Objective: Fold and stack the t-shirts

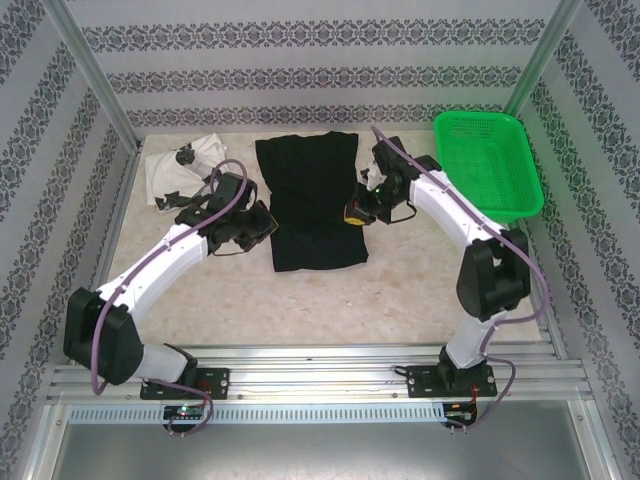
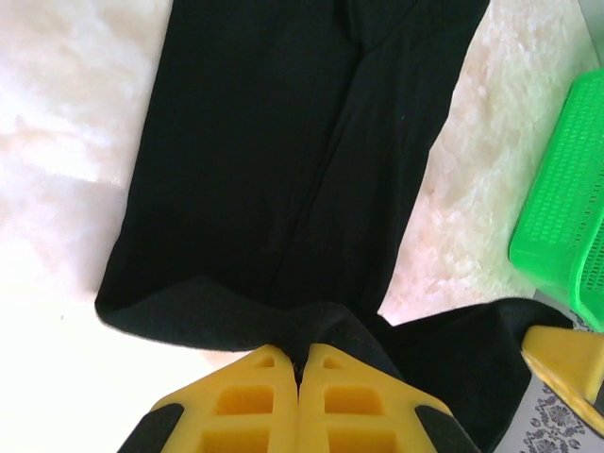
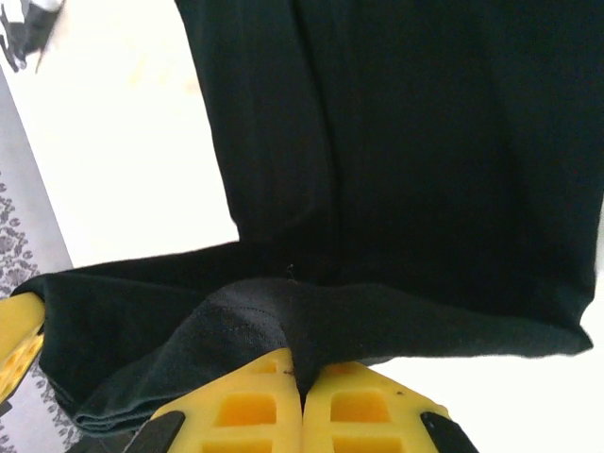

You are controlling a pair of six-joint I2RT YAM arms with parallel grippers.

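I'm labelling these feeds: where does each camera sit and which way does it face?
Top external: above, behind the arm bases, looking down on both arms, black cloth t-shirt, white printed t-shirt, green plastic mesh basket.
Left wrist: faces along the left claw, shut on the shirt's edge.
Right wrist: along the right claw, shut on the opposite edge.
All share the black shirt.

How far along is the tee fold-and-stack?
Early. Done: the black t-shirt lies spread on the table. In hand: the left claw and right claw are each shut on its cloth, at opposite side edges, apparently set for a fold. Left: the white t-shirt sits crumpled at the far left, unfolded; nothing is stacked.
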